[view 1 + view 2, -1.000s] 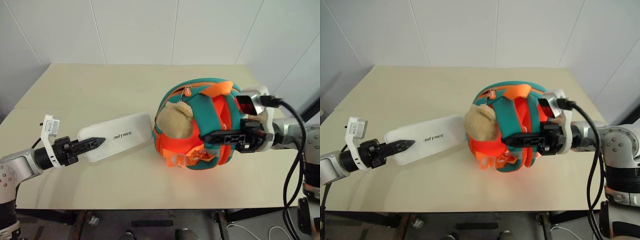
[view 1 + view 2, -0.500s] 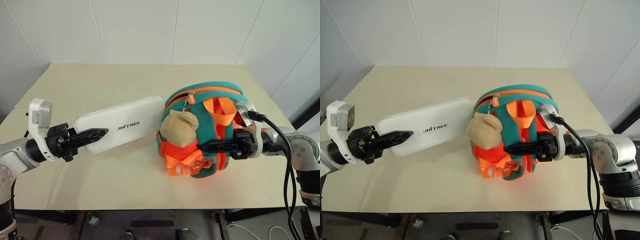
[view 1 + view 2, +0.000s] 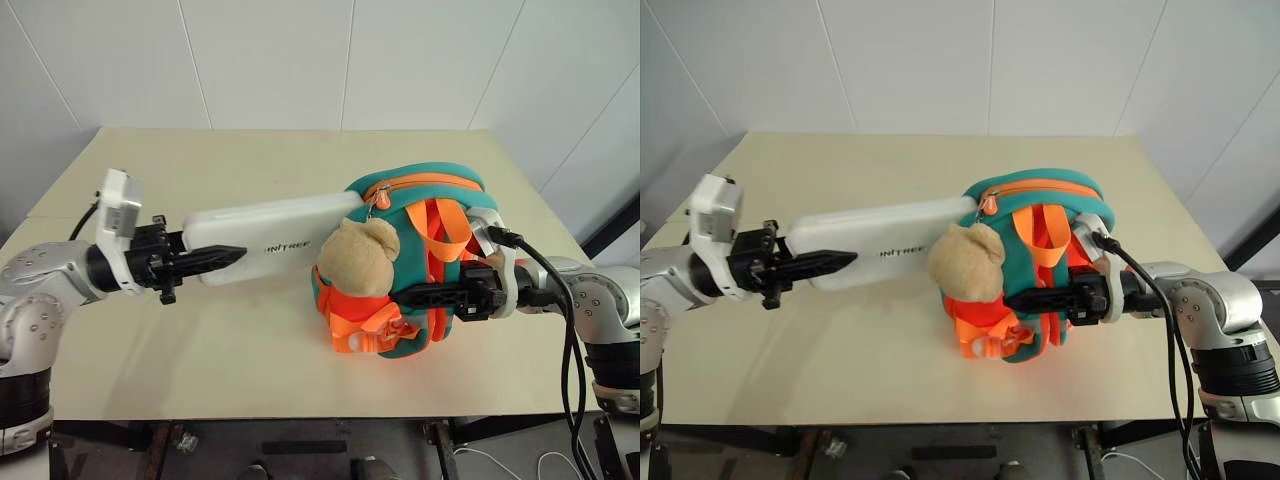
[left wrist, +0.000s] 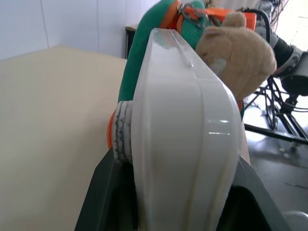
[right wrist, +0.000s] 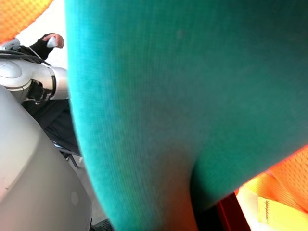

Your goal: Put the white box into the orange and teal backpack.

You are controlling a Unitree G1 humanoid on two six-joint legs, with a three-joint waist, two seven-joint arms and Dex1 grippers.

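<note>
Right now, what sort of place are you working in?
Likely an indoor lab or test room: a plain beige table against white panelled walls, with loose cables and stand legs on the floor.

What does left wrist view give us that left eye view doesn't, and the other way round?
Left wrist alone: an end-on look along the white box, clamped between the left hand's two black fingers, its far end against the orange and teal backpack beside the zipper pull.

Left eye alone: the whole table, the left hand gripping the box's near end, the box's grey lettering, and the right hand shut on a backpack strap.

Both: box, backpack, tan plush toy and the right arm.
</note>
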